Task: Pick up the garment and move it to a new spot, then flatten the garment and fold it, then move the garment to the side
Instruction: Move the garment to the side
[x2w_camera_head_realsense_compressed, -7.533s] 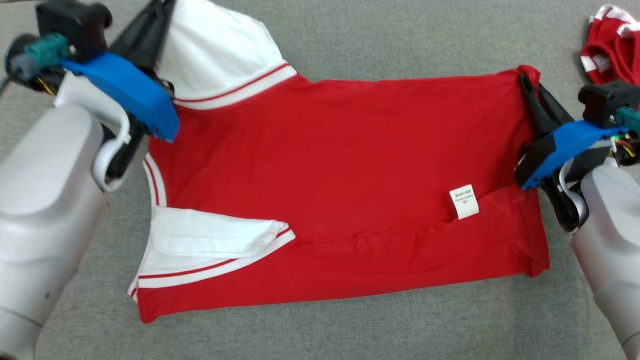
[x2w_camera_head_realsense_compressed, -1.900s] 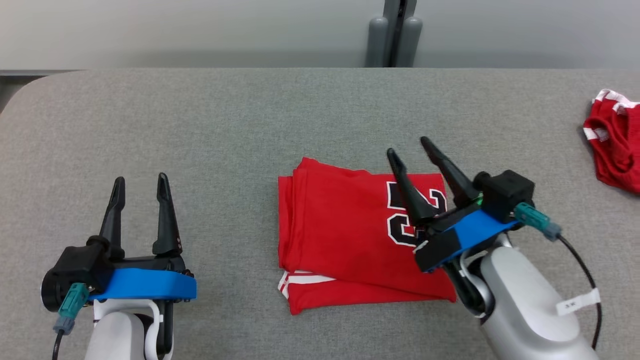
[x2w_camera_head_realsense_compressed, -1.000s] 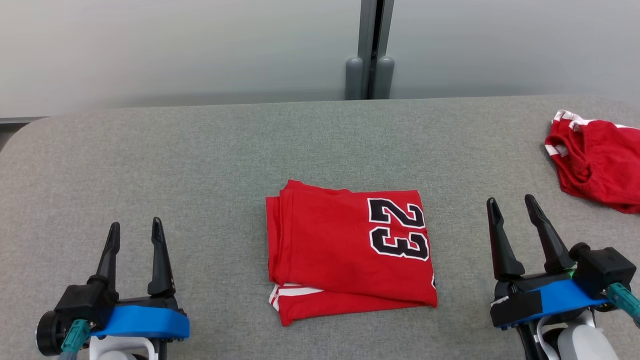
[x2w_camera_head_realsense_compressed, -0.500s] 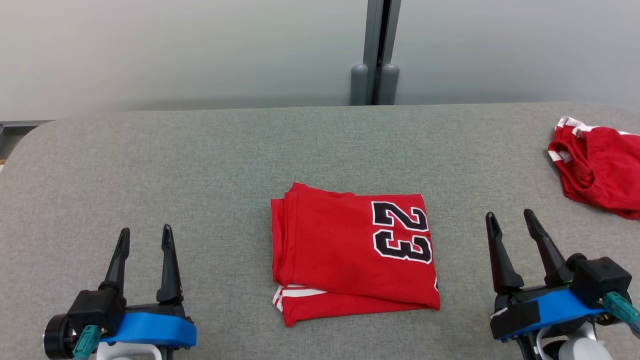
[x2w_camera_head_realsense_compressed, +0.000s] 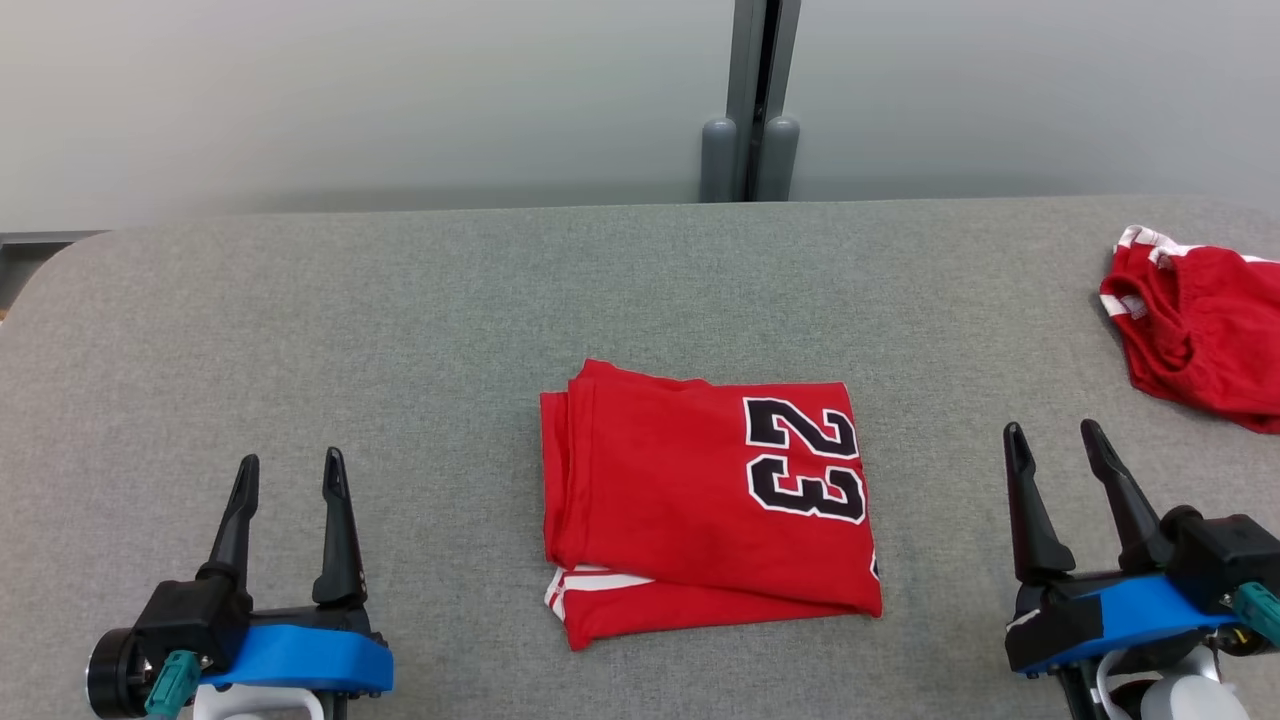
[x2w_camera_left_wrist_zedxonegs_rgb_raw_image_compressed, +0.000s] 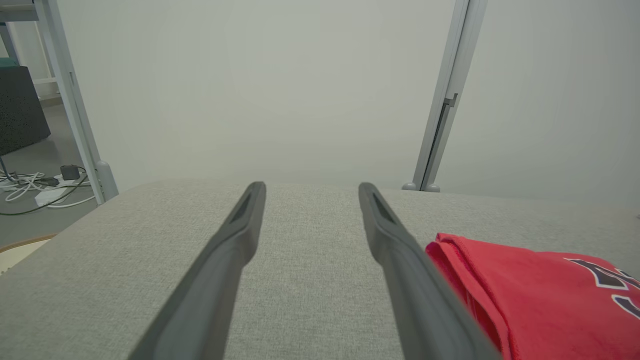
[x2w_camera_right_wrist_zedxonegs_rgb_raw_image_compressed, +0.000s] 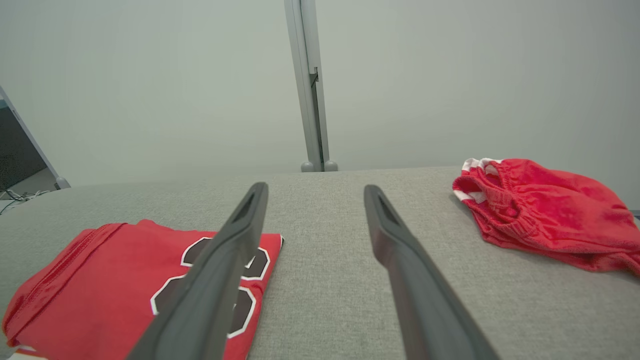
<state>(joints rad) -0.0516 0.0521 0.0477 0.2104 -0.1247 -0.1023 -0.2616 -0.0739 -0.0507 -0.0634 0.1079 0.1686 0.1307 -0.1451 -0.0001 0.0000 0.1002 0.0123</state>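
Lower left: my left claw (x2w_camera_head_realsense_compressed: 290, 458), fingers spread, empty, over the grey worktop (x2w_camera_head_realsense_compressed: 400, 300). Centre: folded red garment (x2w_camera_head_realsense_compressed: 690, 500), lying flat, slightly longer across the frame, numbered end rightward. Lower right: my right claw (x2w_camera_head_realsense_compressed: 1052, 428), spread, empty, the nearer of the two; the garment lies to its left. Upper right: crumpled red cloth (x2w_camera_head_realsense_compressed: 1200, 330), well apart. Left wrist view gives the stacked fold edges; right wrist view, the numerals.
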